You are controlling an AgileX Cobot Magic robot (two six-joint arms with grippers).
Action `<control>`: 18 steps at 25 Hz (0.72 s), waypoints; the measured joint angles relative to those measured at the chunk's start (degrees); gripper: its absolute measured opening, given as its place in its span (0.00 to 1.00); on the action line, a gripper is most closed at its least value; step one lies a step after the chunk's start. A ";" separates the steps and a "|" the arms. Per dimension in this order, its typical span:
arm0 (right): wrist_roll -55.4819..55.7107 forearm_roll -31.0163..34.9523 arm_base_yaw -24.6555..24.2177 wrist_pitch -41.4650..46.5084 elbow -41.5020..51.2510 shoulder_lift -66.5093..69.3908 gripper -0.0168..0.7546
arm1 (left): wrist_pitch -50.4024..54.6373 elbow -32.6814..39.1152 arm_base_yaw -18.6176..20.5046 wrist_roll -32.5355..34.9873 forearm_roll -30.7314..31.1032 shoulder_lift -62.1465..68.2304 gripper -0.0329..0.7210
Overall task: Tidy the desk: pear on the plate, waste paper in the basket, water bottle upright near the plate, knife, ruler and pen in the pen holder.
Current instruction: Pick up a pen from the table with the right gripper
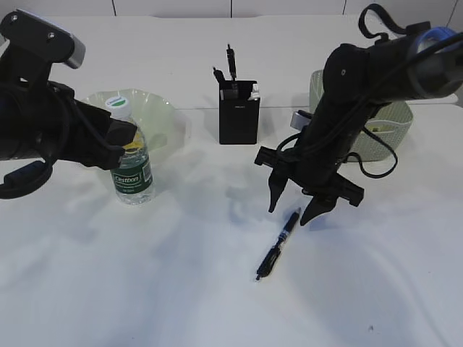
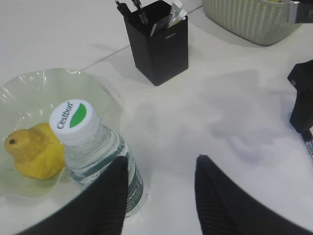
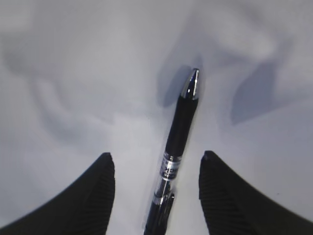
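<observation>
**Pen on the desk, right gripper above it**

Nearest to the exterior camera lies the pen (image 1: 279,243), a black one, flat on the desk (image 1: 181,289) and slanted, with one end just under the right gripper (image 1: 295,211). In the right wrist view the pen (image 3: 177,152) runs between the two fingers (image 3: 93,196), which stand apart on either side of it and do not touch it. So this gripper is open and holds nothing.

To do this step well, I think the gripper should come straight down with the pen centred between the fingers, close across the barrel, and not push it sideways. After that the pen should go tip-down into the pen holder (image 1: 238,112), which already has some items inside, so the free corner must be chosen.

Left gripper (image 2: 159,193) is also open and empty; the water bottle (image 2: 98,156) stands upright just beside one finger, next to the plate (image 2: 29,88) where the pear (image 2: 34,152) lies.

Hard to judge: what exactly stands in the pen holder, and what the basket (image 1: 387,126) contains, because the right arm covers much of it.
</observation>
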 joint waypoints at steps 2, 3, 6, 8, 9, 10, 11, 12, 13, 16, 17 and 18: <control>0.82 -0.40 0.00 -0.11 0.00 0.30 0.55 | 0.00 0.00 0.00 0.00 0.00 0.00 0.46; 1.14 -0.66 0.00 -0.21 0.00 0.39 0.55 | -0.10 0.00 0.00 0.00 0.00 0.00 0.46; 2.04 -1.26 0.00 -0.42 0.00 0.39 0.55 | -0.10 0.00 0.00 0.00 0.00 0.00 0.46; 2.36 -1.79 0.00 -0.42 0.00 0.39 0.55 | -0.10 0.00 0.00 0.00 0.00 0.00 0.46; 2.67 -1.90 0.00 -0.42 0.00 0.39 0.55 | -0.10 0.00 0.00 0.00 0.00 0.00 0.46; 2.89 -1.99 0.00 -0.52 0.00 0.53 0.55 | -0.10 0.00 0.00 0.00 0.00 0.00 0.46; 3.10 -2.03 0.00 -0.51 0.00 0.65 0.55 | -0.10 0.00 0.00 0.00 0.00 0.00 0.46; 3.11 -2.03 0.00 -0.51 0.00 0.88 0.55 | -0.10 0.00 0.00 0.00 0.00 0.00 0.46; 3.11 -2.03 0.00 -0.51 0.00 1.02 0.55 | -0.10 0.00 0.00 0.00 0.11 0.00 0.46; 3.25 -2.12 0.00 -0.51 0.00 1.57 0.55 | -0.10 0.00 0.00 0.00 0.21 0.00 0.46; 3.25 -2.12 0.00 -0.51 0.00 1.63 0.55 | -0.10 0.00 0.00 0.00 0.21 0.00 0.46; 3.25 -2.12 0.00 -0.61 0.00 1.72 0.55 | -0.10 0.00 0.00 0.00 0.21 0.00 0.46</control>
